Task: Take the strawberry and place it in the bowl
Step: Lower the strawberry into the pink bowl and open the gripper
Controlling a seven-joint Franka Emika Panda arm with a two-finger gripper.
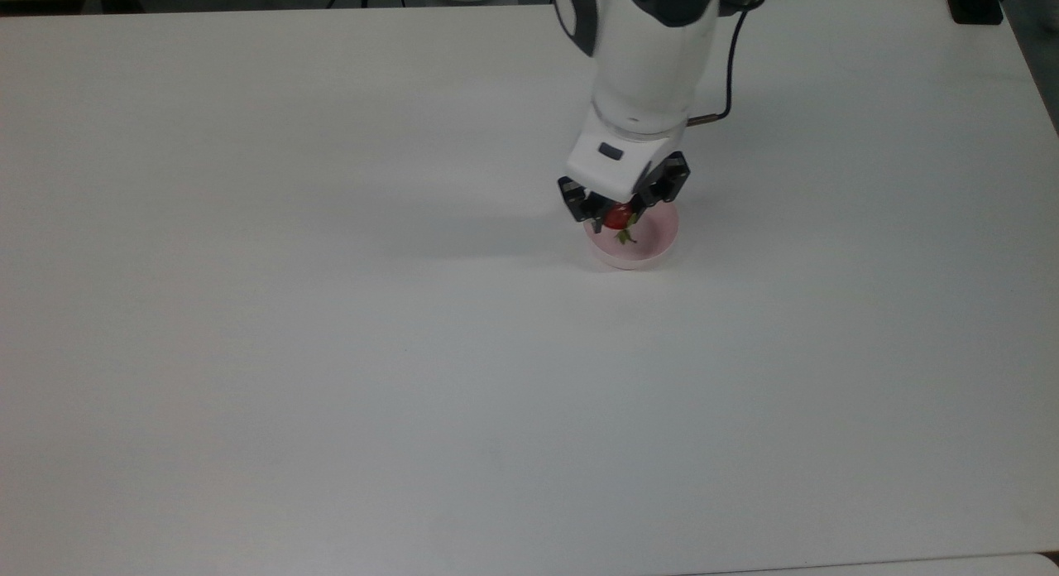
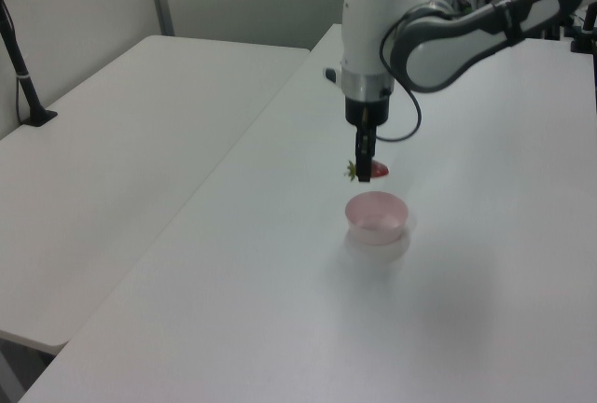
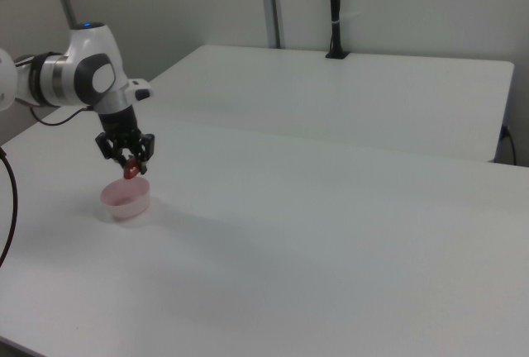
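Pincer grips strawberry; left view: clear above bowl

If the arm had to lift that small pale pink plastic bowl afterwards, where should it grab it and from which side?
Probably the small pale pink plastic bowl by its rim, from straight above, one finger inside and one outside the thin wall. It stands upright with its mouth open upward; the gripper now holds the small red strawberry over it.

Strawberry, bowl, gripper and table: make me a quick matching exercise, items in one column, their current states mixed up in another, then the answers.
Items:
1. strawberry
2. bowl
3. gripper
4. table

States:
A. pale pink, resting on the table
B. shut on the fruit
C. white, carrying the bowl
D. red, held in the air above the bowl

Pairs: 1-D, 2-A, 3-B, 4-C
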